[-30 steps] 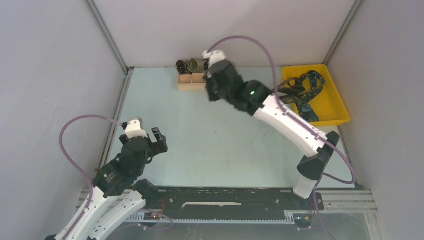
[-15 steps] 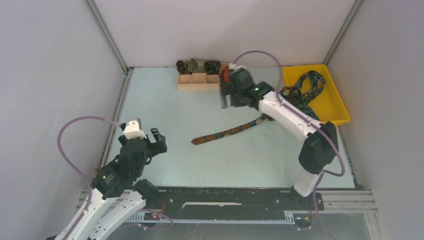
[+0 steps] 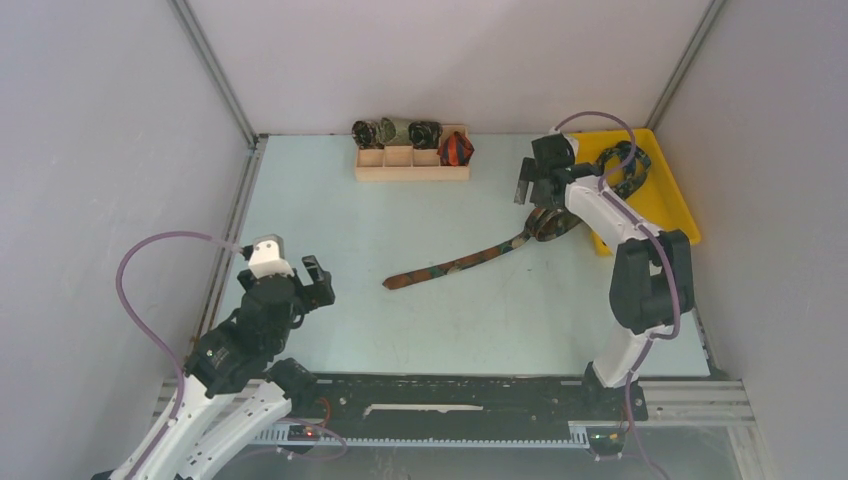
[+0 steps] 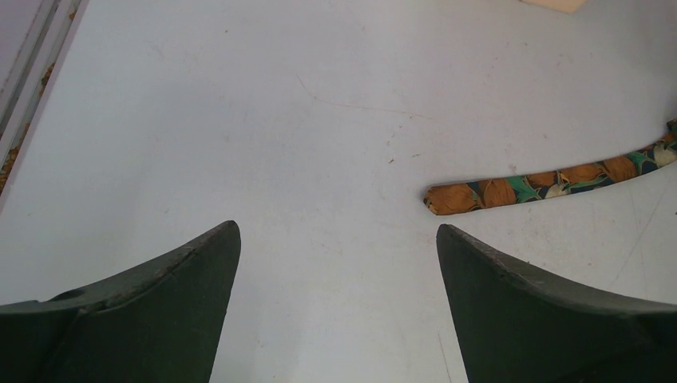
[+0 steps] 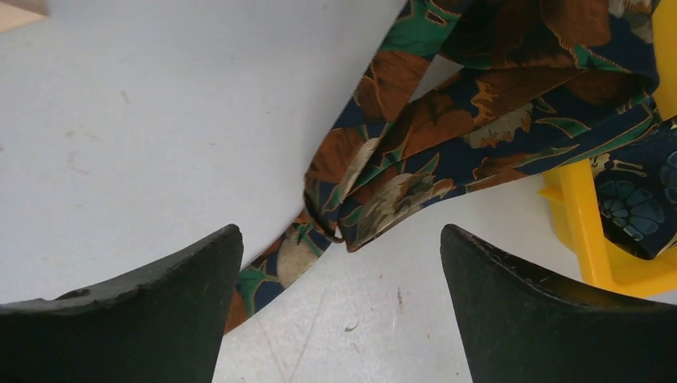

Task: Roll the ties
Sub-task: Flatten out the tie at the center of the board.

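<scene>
Four rolls already sit at the wooden box [image 3: 412,172] on the far side of the table [image 3: 330,200]: three dark rolls [image 3: 397,131] in a row along its back edge, and the red-orange roll [image 3: 456,149] in the rightmost compartment. So by my reckoning a good share of the job is done.

Now for what's left. The brown tie [image 3: 460,263] lies flat and unrolled, running diagonally across the table. Its narrow tip points toward the left arm, and its wide end is bunched in loose folds right against the yellow tray [image 3: 672,205]. The navy tie [image 3: 628,160] is in that tray in a tangled heap, not rolled either. That leaves two to go, as far as I can see.

The right gripper [image 5: 337,233] hangs just above the bunched end of the brown tie with its jaws spread wide and nothing between them. It's not gripping the fabric, only poised over it. The left gripper [image 4: 337,231] waits near its own base, jaws also apart and empty, with bare table below and the tie's narrow tip a little ahead and to its right.

My guess is the brown tie comes next, and it needs straightening before any rolling starts.
</scene>
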### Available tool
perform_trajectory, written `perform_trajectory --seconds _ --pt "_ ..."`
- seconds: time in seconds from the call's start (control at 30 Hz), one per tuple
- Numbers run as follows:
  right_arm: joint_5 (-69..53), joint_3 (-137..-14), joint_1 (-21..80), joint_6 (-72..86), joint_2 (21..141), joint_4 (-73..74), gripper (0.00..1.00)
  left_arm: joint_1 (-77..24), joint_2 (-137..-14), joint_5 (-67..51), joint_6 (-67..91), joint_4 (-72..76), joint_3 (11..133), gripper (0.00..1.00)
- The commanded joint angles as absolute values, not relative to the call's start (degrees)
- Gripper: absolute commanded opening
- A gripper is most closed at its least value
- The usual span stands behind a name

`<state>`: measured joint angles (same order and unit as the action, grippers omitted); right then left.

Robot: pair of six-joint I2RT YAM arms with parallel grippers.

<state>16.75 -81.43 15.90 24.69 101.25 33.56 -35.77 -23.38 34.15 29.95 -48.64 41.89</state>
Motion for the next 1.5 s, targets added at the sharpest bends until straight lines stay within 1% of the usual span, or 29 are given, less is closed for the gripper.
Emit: perform_trajectory --seconds 0.0,0.2,0.4,0.5,0.6,0.67,0.73,0.8,0.83,0.87,0.93,1.03,1.17,1.47 --pt "15.9 -79.3 14.8 27.4 103.0 28.4 0.96 -35.9 -24.1 35.1 29.9 -48.1 41.3 1.00" --pt "14.3 -76.2 13.5 29.7 105.6 24.4 0.95 -35.9 -24.3 35.0 29.9 -48.0 41.2 1.00" --pt "13.0 -75.8 12.6 31.8 108.8 20.8 0.89 -35.9 -24.7 34.9 29.9 -47.9 41.2 1.00" --pt "12.5 -75.4 12.6 32.7 110.1 18.5 0.84 -35.8 -24.7 34.9 29.9 -47.9 41.2 1.00" --pt "12.7 -75.4 12.5 32.9 110.9 16.5 0.74 -35.8 -24.7 35.0 29.9 -47.9 41.2 1.00" --pt "13.8 -75.4 12.4 33.0 111.4 15.5 0.65 -35.7 -24.8 34.9 29.9 -47.9 41.2 1.00" --pt "14.7 -75.3 12.4 32.6 112.0 14.1 0.54 -35.8 -24.9 34.9 29.8 -47.9 41.2 1.00" --pt "14.2 -75.4 12.3 31.5 112.5 12.2 0.35 -35.7 -24.9 34.9 29.7 -47.9 41.2 1.00" --pt "13.6 -75.4 12.3 30.5 112.6 11.1 0.22 -35.7 -25.0 34.9 29.8 -47.8 41.2 1.00" --pt "13.3 -75.3 12.3 29.4 112.5 10.2 0.12 -35.7 -24.9 34.9 29.8 -47.9 41.2 1.00" --pt "12.7 -75.5 12.3 27.7 111.2 9.2 0.00 -35.7 -24.9 34.9 29.8 -47.8 41.2 1.00" --pt "10.8 -75.8 12.5 24.7 107.9 9.4 0.00 -35.7 -24.9 34.9 29.8 -47.9 41.2 1.00" --pt "3.8 -76.2 13.4 20.5 101.6 11.1 0.00 -35.4 -25.2 34.8 29.8 -47.9 41.3 1.00" --pt "-13.9 -81.2 17.9 16.1 91.7 27.6 0.00 -35.2 -26.0 34.5 29.7 -47.7 41.3 1.00"
